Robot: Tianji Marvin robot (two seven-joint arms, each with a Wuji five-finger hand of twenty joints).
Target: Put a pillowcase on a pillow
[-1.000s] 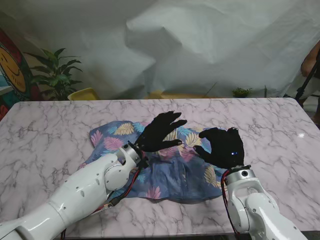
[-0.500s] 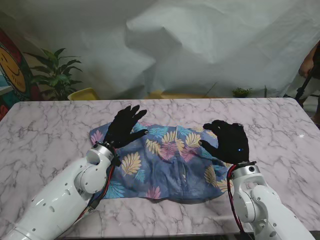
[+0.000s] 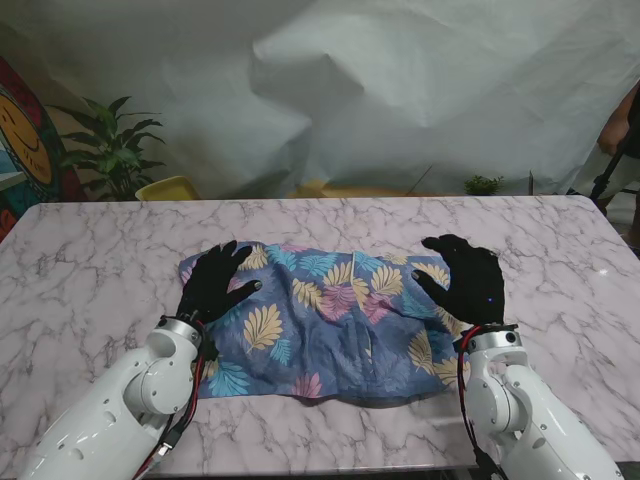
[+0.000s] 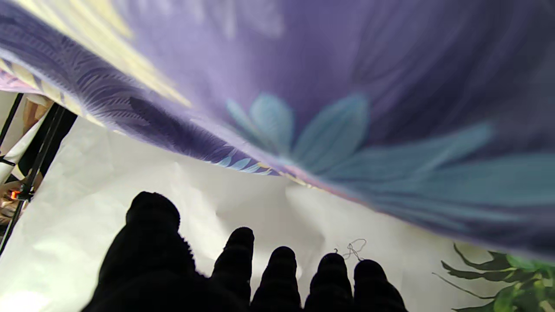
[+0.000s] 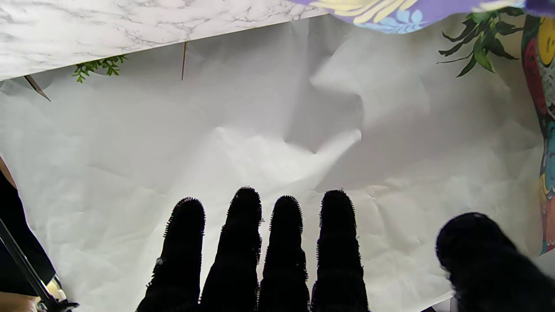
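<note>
marble table (image 3: 90, 250) below, floral pillowcase (image 3: 330, 325) spread mid-table, plump as if already filled. looks soft, light, slippery: best pinched at corners. left hand (image 3: 213, 283) spread over its left end, right hand (image 3: 466, 280) spread over the right end, holding nothing.
</note>
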